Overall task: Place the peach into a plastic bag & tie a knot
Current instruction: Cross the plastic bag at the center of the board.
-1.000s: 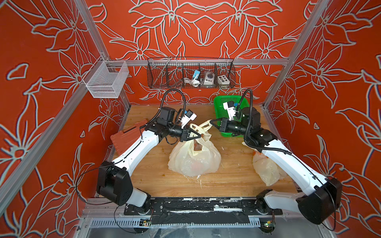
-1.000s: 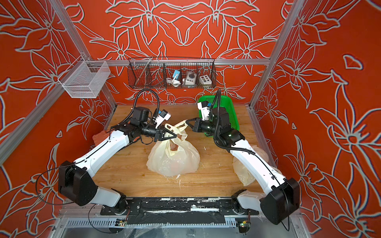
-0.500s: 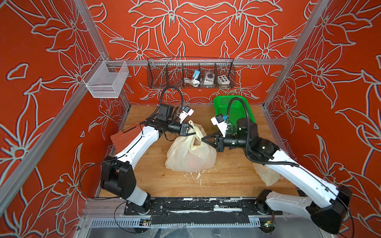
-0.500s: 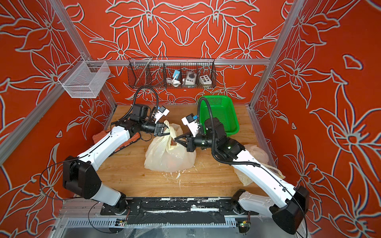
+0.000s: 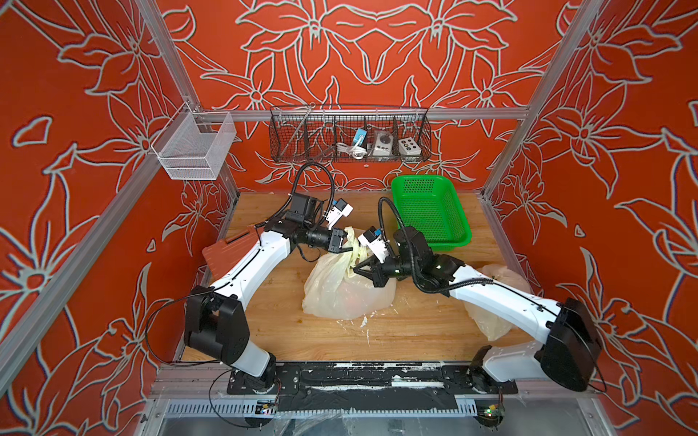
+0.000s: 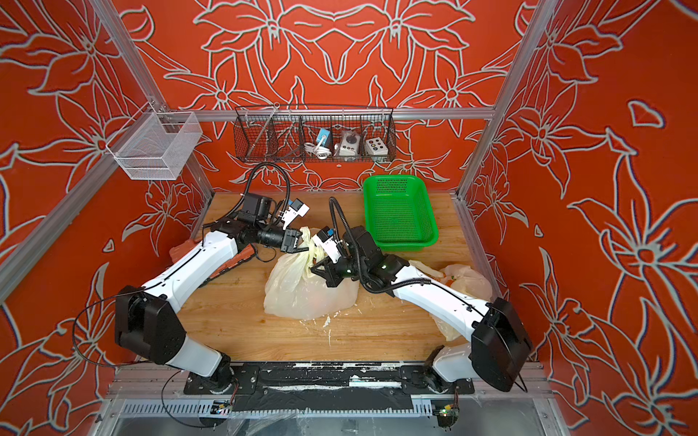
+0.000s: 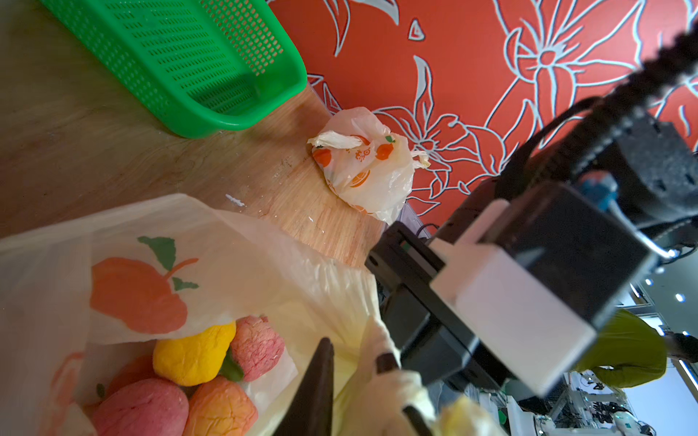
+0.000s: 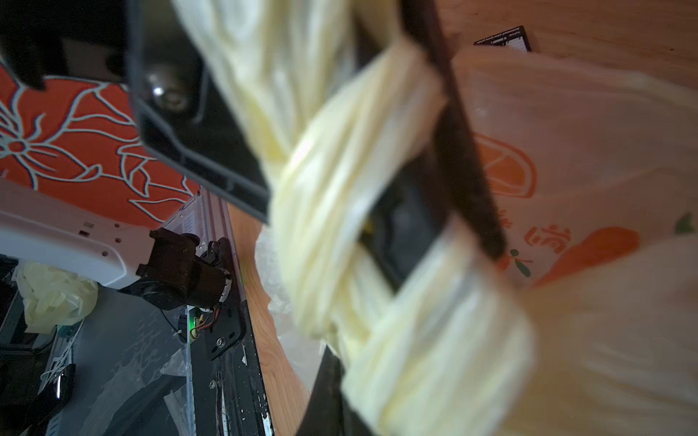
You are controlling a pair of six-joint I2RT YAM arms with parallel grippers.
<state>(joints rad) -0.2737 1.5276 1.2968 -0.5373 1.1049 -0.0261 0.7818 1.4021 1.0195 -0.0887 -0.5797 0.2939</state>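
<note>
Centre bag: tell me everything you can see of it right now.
The centre bag is thin, translucent cream plastic printed with orange fruit, slumped on the wooden table. Pink, yellow and orange fruit show inside. Its handle loops are twisted together on top; the left tool has one between its fingers, the right tool is shut on the other.

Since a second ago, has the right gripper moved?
Yes. The right gripper has moved away from the green basket, toward the near edge of the table, down to the top of the bag.
</note>
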